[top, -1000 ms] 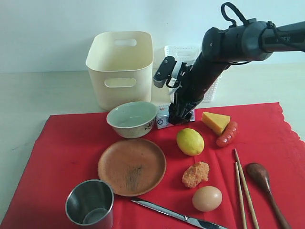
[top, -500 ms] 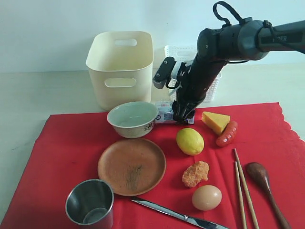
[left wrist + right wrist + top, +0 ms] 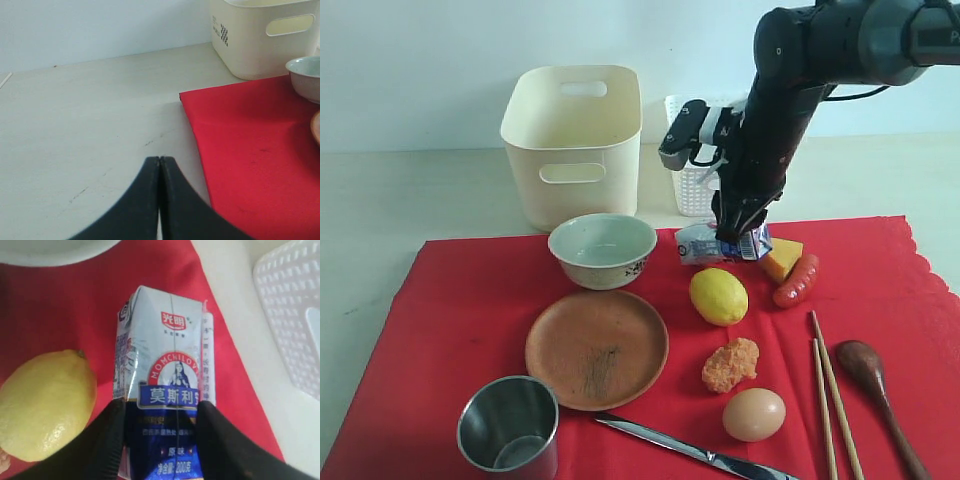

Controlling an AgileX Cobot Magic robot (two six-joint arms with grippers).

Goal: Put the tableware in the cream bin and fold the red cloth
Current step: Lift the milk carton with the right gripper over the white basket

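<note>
Found spread flat on the table: red cloth (image 3: 440, 320), creased, 1 scalloped edge at the right. Laid out on it, all outside the bin: white ceramic bowl (image 3: 602, 248) with dark floral marks low on its outer side and a pale glazed inside, near the far edge; brown round plate (image 3: 597, 348) just in front, dark scuff at centre; steel cup (image 3: 510, 435) at the near left, shiny inside; metal knife (image 3: 695, 453) along the near edge; 2 wooden chopsticks (image 3: 835, 400) beside a dark wooden spoon (image 3: 875, 385) at the near right. Standing upright behind the cloth's far left, off the fabric: cream bin (image 3: 575, 140), smooth plastic, rounded corners, oval cut-out handles, only its own walls visible inside. Just right of it: white lattice basket (image 3: 692, 190), partly hidden by the arm. Clamped in the right gripper (image 3: 160, 404): milk carton (image 3: 705, 243), on its side at the cloth's far edge beside cheese (image 3: 782, 258) and sausage (image 3: 798, 282); whether clear of the cloth, not determinable. Pressed together over bare table just off the cloth: left gripper (image 3: 159, 160). Among the tableware: lemon (image 3: 719, 296), orange crumbly lump (image 3: 731, 365), egg (image 3: 754, 415). Underneath, pale scuffed table (image 3: 380, 210); behind, plain pale wall (image 3: 420, 60).
</note>
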